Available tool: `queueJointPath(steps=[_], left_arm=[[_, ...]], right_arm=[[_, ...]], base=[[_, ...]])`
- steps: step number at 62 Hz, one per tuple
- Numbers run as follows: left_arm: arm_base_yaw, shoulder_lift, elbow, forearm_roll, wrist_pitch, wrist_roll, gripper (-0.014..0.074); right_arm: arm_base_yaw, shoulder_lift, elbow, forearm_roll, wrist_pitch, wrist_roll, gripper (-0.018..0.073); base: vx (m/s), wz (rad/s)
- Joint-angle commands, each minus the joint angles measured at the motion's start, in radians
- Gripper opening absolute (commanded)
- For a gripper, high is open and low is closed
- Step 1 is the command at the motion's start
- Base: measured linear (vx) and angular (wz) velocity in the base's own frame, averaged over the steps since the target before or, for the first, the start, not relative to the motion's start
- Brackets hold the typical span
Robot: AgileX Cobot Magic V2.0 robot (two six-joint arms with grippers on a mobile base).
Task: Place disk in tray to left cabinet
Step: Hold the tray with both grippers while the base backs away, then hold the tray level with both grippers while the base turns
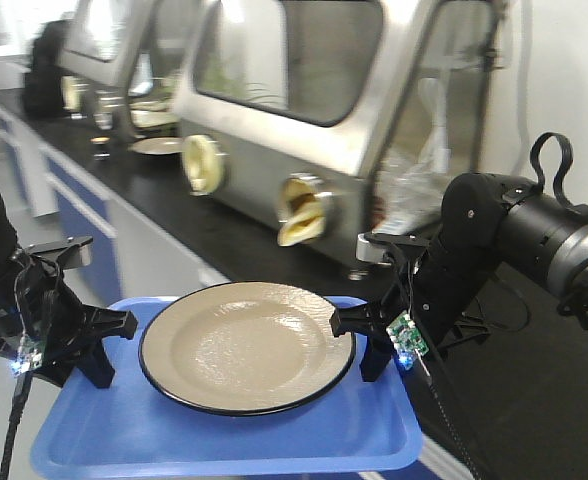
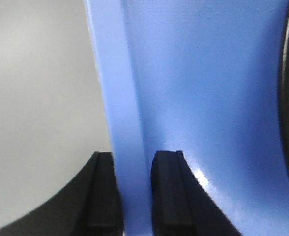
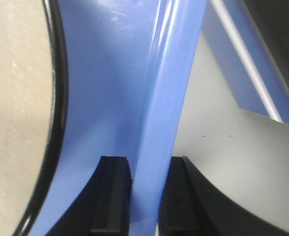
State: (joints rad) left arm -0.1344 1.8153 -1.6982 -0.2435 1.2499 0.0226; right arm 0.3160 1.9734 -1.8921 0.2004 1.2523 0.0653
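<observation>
The left gripper (image 2: 133,164) is pinching the tray's left rim, with one finger inside the raised lip and one outside, both pressed against the blue plastic. The right gripper (image 3: 147,167) is doing the same on the opposite rim — the lip is running up between its two black fingers with no gap showing. Between them the tray (image 1: 224,435) is hanging roughly level in front of the black counter (image 1: 174,215), apparently carried by the two arms alone. The disk (image 1: 246,345) is lying flat in the middle of the tray. Its black rim is coming close to both grippers but, as far as can be told, touching neither. Behind, a steel glovebox (image 1: 304,100) is taking up the counter; blue-fronted cabinets are showing under it on the left.

So the disk is loaded, and the carrying step seems to be in hand. The next move is likely calling for both arms — and probably the base — to travel together toward the cabinet. Their spacing and height need to match, so the tray is not twisting and the glossy disk is not sliding toward an edge.
</observation>
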Motion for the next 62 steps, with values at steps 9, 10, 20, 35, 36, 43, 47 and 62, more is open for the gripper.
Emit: queueJointPath(steps=[9, 10, 20, 35, 36, 43, 47, 62], left_arm=[[-0.003, -0.061, -0.036, 0.001, 0.0, 0.016, -0.0001], [-0.003, -0.061, -0.036, 0.001, 0.0, 0.016, -0.0001], [-0.003, -0.061, -0.036, 0.001, 0.0, 0.016, -0.0001], [-0.003, -0.061, -0.036, 0.001, 0.003, 0.016, -0.0001], [-0.003, -0.061, -0.036, 0.001, 0.003, 0.016, -0.0001], [-0.003, -0.061, -0.036, 0.001, 0.003, 0.016, -0.0001], [-0.003, -0.061, -0.036, 0.001, 0.003, 0.016, -0.0001], [-0.003, -0.061, -0.036, 0.001, 0.003, 0.016, -0.0001]], right_arm=[[-0.006, -0.07, -0.039, -0.013, -0.03, -0.022, -0.0003], [-0.006, -0.07, -0.039, -0.013, -0.03, -0.022, -0.0003], [-0.006, -0.07, -0.039, -0.013, -0.03, -0.022, -0.0003], [-0.006, -0.07, -0.039, -0.013, -0.03, -0.022, -0.0003], [-0.006, -0.07, -0.039, -0.013, -0.03, -0.022, -0.0003], [-0.006, -0.07, -0.039, -0.013, -0.03, -0.022, -0.0003], [-0.006, -0.07, -0.039, -0.013, -0.03, -0.022, -0.0003], [-0.006, -0.07, -0.039, -0.013, -0.03, -0.022, -0.0003]], base=[[-0.04, 0.68], [-0.01, 0.65], [0.03, 0.61], [0.13, 0.49], [0.18, 0.47], [0.2, 0.47], [0.24, 0.46], [0.29, 0.43]])
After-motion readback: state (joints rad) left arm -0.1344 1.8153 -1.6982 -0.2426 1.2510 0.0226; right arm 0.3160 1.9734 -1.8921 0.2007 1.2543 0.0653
